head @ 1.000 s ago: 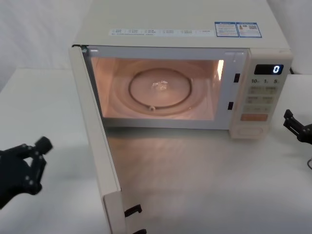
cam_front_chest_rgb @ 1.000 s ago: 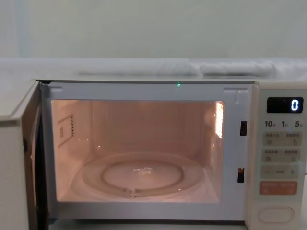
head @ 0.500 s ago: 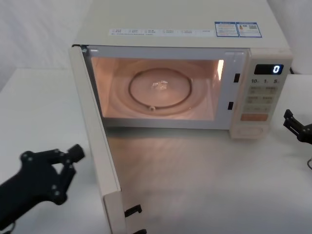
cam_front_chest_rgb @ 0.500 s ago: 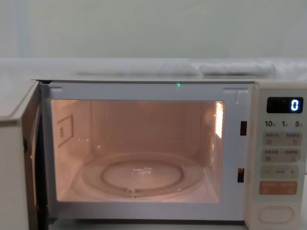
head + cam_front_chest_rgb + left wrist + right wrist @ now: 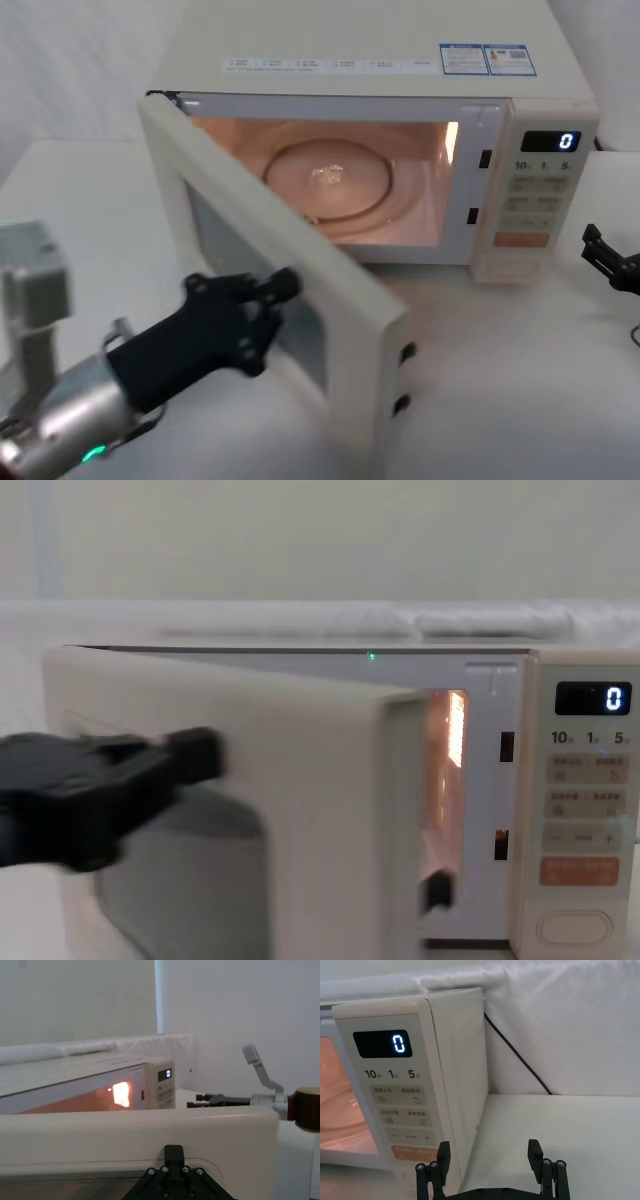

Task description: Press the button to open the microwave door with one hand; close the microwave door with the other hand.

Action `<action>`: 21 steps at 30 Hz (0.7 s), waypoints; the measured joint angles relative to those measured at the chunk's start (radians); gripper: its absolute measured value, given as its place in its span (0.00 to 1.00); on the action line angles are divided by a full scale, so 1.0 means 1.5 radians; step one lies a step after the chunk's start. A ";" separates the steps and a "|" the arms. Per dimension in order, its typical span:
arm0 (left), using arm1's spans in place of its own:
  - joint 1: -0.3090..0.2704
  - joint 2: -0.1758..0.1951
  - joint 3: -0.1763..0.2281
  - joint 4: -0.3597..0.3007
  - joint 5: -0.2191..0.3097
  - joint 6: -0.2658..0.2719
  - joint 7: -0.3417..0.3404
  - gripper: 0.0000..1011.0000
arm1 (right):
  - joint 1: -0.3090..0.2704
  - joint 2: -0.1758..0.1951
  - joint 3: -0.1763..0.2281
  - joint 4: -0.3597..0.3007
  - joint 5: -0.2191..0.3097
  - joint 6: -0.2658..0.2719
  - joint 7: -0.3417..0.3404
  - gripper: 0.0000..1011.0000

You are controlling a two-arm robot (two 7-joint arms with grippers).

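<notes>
The black left end effector (image 5: 285, 284), fingers together, presses the half-open cream microwave door (image 5: 330, 300); a glass turntable (image 5: 340, 180) sits inside the lit cavity.

The black right end effector (image 5: 490, 1152) rests fingers apart.

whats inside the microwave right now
A round glass turntable lies on the lit cavity floor, with nothing visible on it. The half-swung microwave door, with the left gripper against its outer face, covers the cavity's front left part, so that part can't be checked.
</notes>
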 joint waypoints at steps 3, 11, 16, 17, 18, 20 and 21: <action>-0.034 -0.015 0.033 0.011 0.009 0.010 0.009 0.00 | 0.000 0.000 0.000 0.000 0.000 0.000 0.000 0.99; -0.126 -0.068 0.122 0.049 0.045 0.045 0.060 0.00 | 0.000 0.000 0.000 0.000 0.000 0.000 0.000 0.99; -0.163 -0.095 0.162 0.068 0.076 0.058 0.101 0.00 | 0.000 0.000 0.000 0.000 0.000 0.000 0.000 0.99; -0.168 -0.098 0.167 0.071 0.080 0.060 0.106 0.00 | 0.000 0.000 0.000 0.000 0.000 0.000 0.000 0.99; -0.177 -0.104 0.176 0.076 0.087 0.063 0.114 0.00 | 0.000 0.000 0.000 0.000 0.000 0.000 0.000 0.99; -0.185 -0.110 0.184 0.081 0.093 0.066 0.120 0.00 | 0.000 0.000 0.000 0.000 0.000 0.000 0.000 0.99; -0.191 -0.114 0.188 0.084 0.096 0.068 0.122 0.00 | 0.000 0.000 0.000 0.000 0.000 0.000 0.000 0.99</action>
